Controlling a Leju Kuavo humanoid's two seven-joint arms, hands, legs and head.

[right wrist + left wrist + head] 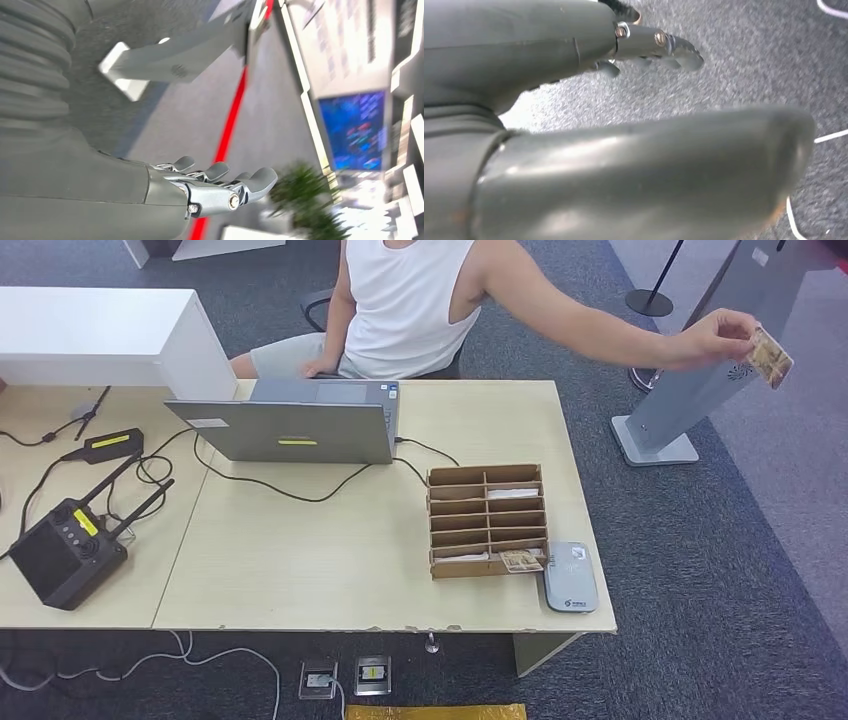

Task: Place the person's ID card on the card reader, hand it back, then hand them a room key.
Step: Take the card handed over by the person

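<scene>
A person in a white sleeveless top sits behind the desk and holds out an ID card (771, 357) in a raised hand (716, 338), far to the right, above the carpet. The grey card reader (570, 577) lies at the desk's front right corner. Beside it stands a cardboard slot rack (487, 519), with a patterned card (521, 560) in its front row. My left hand (574, 115) hangs over grey carpet, fingers apart and holding nothing. My right hand (210, 190) is raised in open air, fingers extended and apart, nothing in it.
A grey laptop (300, 420) stands at the desk's back with cables trailing. A black radio unit with antennas (68, 548) lies on the left table. A grey stand with a flat base (665, 410) rises right of the desk. A white cabinet (100, 335) is back left.
</scene>
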